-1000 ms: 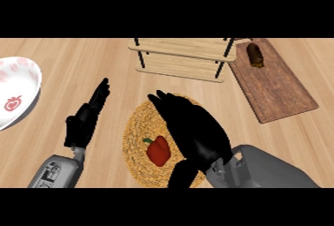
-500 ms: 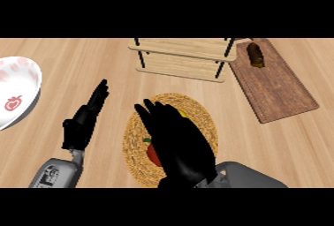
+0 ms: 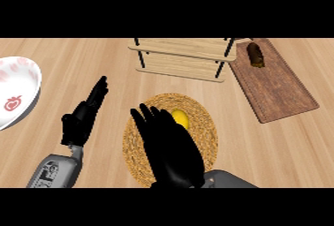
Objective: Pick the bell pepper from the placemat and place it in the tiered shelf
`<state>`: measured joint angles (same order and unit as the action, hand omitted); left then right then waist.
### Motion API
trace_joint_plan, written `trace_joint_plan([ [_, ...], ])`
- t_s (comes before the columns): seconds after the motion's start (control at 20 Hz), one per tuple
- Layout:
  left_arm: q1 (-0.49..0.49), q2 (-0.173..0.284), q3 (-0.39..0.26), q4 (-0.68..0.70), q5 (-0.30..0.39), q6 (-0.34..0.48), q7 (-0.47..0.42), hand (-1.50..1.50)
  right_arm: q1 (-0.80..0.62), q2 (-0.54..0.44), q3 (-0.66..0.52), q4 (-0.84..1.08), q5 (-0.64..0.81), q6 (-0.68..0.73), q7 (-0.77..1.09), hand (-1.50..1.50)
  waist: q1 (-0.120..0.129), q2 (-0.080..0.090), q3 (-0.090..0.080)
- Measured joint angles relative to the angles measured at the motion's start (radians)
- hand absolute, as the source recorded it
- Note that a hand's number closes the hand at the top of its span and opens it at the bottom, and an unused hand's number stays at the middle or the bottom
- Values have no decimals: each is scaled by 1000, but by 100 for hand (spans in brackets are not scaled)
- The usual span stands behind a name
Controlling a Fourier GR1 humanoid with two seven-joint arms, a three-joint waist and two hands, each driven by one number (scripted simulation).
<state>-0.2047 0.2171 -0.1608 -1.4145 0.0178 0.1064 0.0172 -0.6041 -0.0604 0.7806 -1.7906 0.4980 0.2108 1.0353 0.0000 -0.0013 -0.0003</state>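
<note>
Overhead, the robot's right hand (image 3: 171, 150) is hanging above a round woven placemat (image 3: 202, 121) on a wooden kitchen counter (image 3: 287, 145), its fingers stretched out straight and grasping nothing. The hand is covering the middle of the mat, so the bell pepper is not showing beneath it; whether it is lying there cannot be told. Only a yellow object (image 3: 179, 117) is peeking out just past the fingertips, sitting on the mat's far half.

The left hand (image 3: 83, 117) is resting open beside the mat's left edge, fingers straight and pointing away from the robot, holding nothing.

Beyond the mat, the tiered shelf (image 3: 186, 57) of pale wood and black posts is standing near the counter's far edge. Just to its right, a dark wooden cutting board (image 3: 277, 88) is lying at a slant, carrying a small brown item (image 3: 256, 55) at its far end. A white bowl (image 3: 16, 95) with a red pattern is sitting at the left edge.
</note>
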Motion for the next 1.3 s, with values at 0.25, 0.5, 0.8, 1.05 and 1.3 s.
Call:
trace_joint_plan([
  [0.25,0,-17,5,0,-22,0,6,0,26,33,3,48,50,4,-14,-150,2,0,0],
  [0.5,9,-27,20,13,-36,-15,-17,0,16,45,-16,62,61,12,-13,-150,2,1,0],
  [0.8,-11,-55,23,-5,-56,-14,25,0,41,50,4,124,86,12,-37,-150,3,1,0],
  [1.05,4,-66,26,-27,-73,-18,38,0,64,53,22,148,116,12,-42,-150,3,0,0],
  [1.3,12,-66,49,-4,-79,-42,2,0,79,52,18,154,139,25,-51,-150,2,1,0],
])
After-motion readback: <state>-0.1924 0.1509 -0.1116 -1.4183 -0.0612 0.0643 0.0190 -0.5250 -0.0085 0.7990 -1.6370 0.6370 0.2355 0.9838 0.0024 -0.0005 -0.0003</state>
